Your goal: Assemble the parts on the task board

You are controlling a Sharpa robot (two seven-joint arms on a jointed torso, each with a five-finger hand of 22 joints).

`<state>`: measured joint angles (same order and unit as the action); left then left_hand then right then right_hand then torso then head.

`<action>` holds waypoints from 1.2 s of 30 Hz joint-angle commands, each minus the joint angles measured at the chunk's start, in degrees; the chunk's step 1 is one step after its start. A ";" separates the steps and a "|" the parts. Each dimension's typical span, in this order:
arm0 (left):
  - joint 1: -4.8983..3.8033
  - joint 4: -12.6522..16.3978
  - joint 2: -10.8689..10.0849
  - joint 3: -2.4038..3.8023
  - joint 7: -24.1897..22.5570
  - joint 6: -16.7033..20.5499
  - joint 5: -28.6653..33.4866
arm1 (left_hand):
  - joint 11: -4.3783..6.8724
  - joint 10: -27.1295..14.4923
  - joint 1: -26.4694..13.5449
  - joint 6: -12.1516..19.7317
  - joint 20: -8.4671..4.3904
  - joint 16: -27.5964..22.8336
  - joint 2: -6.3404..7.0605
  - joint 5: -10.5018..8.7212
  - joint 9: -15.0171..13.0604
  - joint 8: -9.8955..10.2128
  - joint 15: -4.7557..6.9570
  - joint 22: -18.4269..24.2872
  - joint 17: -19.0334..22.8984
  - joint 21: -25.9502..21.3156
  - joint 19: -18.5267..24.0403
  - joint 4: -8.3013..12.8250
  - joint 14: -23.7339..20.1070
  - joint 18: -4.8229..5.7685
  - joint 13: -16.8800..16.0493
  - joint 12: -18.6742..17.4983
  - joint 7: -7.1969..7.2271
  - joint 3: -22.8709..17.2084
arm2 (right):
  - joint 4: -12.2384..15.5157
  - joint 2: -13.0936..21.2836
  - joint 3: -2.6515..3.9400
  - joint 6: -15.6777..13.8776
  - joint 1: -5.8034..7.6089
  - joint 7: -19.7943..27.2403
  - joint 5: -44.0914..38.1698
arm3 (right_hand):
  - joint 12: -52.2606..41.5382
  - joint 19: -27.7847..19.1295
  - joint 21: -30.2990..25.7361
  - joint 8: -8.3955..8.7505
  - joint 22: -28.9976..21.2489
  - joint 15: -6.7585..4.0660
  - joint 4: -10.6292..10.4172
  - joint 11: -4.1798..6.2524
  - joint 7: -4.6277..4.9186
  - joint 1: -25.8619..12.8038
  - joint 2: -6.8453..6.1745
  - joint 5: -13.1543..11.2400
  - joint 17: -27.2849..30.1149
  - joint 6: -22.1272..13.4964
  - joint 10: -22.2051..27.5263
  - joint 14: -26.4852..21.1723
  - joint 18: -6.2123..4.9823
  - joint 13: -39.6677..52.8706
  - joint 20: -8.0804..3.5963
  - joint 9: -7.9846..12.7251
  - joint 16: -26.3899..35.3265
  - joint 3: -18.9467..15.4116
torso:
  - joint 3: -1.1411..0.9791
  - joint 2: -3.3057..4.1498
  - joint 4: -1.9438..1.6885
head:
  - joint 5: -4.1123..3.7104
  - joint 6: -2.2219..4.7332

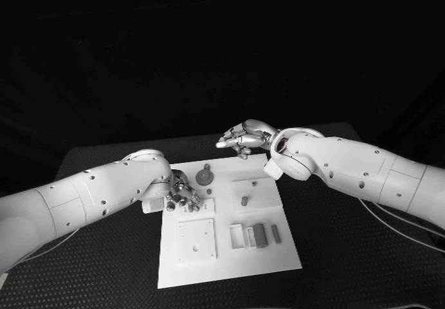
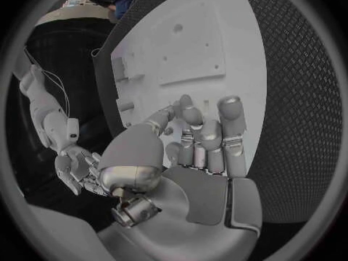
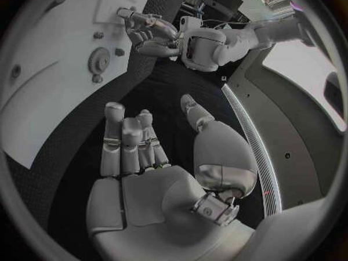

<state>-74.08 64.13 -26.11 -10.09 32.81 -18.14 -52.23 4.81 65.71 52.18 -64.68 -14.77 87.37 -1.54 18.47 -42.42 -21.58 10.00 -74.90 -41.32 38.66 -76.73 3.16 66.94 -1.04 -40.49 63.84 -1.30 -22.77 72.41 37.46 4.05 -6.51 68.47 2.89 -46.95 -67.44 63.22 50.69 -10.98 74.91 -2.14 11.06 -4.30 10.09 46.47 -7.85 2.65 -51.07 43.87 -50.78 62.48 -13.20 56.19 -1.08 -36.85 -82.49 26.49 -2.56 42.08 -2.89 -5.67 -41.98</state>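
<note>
The white task board (image 1: pixel 227 267) lies in the middle of the black table. On it are a gear (image 1: pixel 205 175), a short peg (image 1: pixel 244 201), a square plate (image 1: pixel 197 239) and a few upright blocks (image 1: pixel 262 235). My left hand (image 1: pixel 182 196) is low over the board's left edge, its fingertips held above the surface. In the left wrist view its fingers (image 2: pixel 206 130) curl toward the thumb over the board (image 2: pixel 217 17); whether they pinch a part I cannot tell. My right hand (image 1: pixel 245 138) hovers beyond the board's far edge, its palm (image 3: pixel 145 174) bare and its fingers apart.
Black textured table (image 1: pixel 361 257) surrounds the board on all sides. In the right wrist view the gear (image 3: pixel 98 59) and my left hand (image 3: pixel 148 32) lie ahead over the board (image 3: pixel 43 52). A cable (image 1: pixel 399 222) trails on the table under my right arm.
</note>
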 commanded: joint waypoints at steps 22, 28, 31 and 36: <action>0.30 1.04 -0.74 -0.05 -1.49 1.79 -1.68 | -0.24 -0.17 0.56 -0.14 0.05 0.16 -0.89 0.22 -0.13 0.09 0.47 -1.25 -0.11 0.30 0.29 13.10 0.24 -0.91 -0.10 -0.25 -0.39 -12.92 | -0.05 -0.06 0.01 0.88 -0.03 0.34 -0.17 | -0.32 0.06 -0.34 0.19 0.85 -0.01 -0.39 0.20 0.47 -0.60 0.13 0.11 0.09 -0.10 0.27 -0.52 -1.80 -0.11 -0.38 -0.09 -0.23 -0.01 | 0.00 -0.03 -0.05 | -0.09 -0.22; 0.30 1.62 -1.35 -0.03 -3.02 3.82 -2.37 | -0.23 -0.16 0.59 -0.15 0.04 0.16 -0.86 0.22 -0.15 0.09 0.48 -1.24 -0.12 0.31 0.28 13.11 0.26 -0.92 -0.11 -0.25 -0.38 -12.92 | -0.08 -0.04 0.01 0.88 -0.04 0.35 -0.17 | -0.33 0.06 -0.34 0.19 0.85 -0.01 -0.41 0.20 0.47 -0.62 0.13 0.11 0.09 -0.10 0.28 -0.52 -1.80 -0.12 -0.37 -0.09 -0.23 -0.01 | 0.05 -0.04 -0.03 | -0.06 -0.18; 0.31 1.92 -1.62 -0.02 -3.85 4.49 -2.68 | -0.21 -0.11 0.64 -0.20 0.04 0.16 -0.77 0.34 -0.19 0.07 0.50 -1.23 -0.12 0.34 0.25 13.12 0.31 -0.93 -0.11 -0.26 -0.36 -12.94 | -0.06 -0.04 0.01 0.88 -0.04 0.36 -0.17 | -0.33 0.06 -0.34 0.19 0.85 -0.01 -0.42 0.20 0.47 -0.63 0.13 0.11 0.09 -0.10 0.28 -0.52 -1.80 -0.12 -0.37 -0.10 -0.23 -0.02 | 0.04 -0.03 -0.05 | -0.05 -0.18; 0.50 3.11 -2.33 -0.02 -4.34 5.52 -3.55 | -0.19 -0.07 0.68 -0.23 0.03 0.16 -0.72 0.43 -0.22 0.06 0.51 -1.22 -0.12 0.35 0.23 13.11 0.35 -0.93 -0.11 -0.26 -0.34 -12.95 | -0.05 0.04 0.01 0.90 -0.05 0.34 -0.17 | -0.34 0.06 -0.34 0.19 0.86 -0.01 -0.44 0.20 0.47 -0.65 0.13 0.11 0.09 -0.10 0.28 -0.52 -1.80 -0.13 -0.37 -0.10 -0.23 -0.02 | 0.05 0.00 -0.05 | -0.07 -0.13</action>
<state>-73.66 66.80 -28.37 -10.12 30.01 -14.37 -54.50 4.81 65.71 52.25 -64.78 -14.72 87.37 -1.60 18.58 -42.60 -21.47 10.00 -74.93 -41.35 38.66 -76.78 3.16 67.22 -1.04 -40.52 63.84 -1.40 -22.77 72.32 37.48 4.05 -6.43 68.45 2.88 -46.95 -67.62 63.30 50.69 -10.98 74.91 -2.02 11.06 -4.30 10.09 46.47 -7.85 2.65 -51.05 43.87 -50.78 62.36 -13.21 56.14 -1.13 -36.87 -82.49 26.50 -2.53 42.05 -2.93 -5.70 -42.15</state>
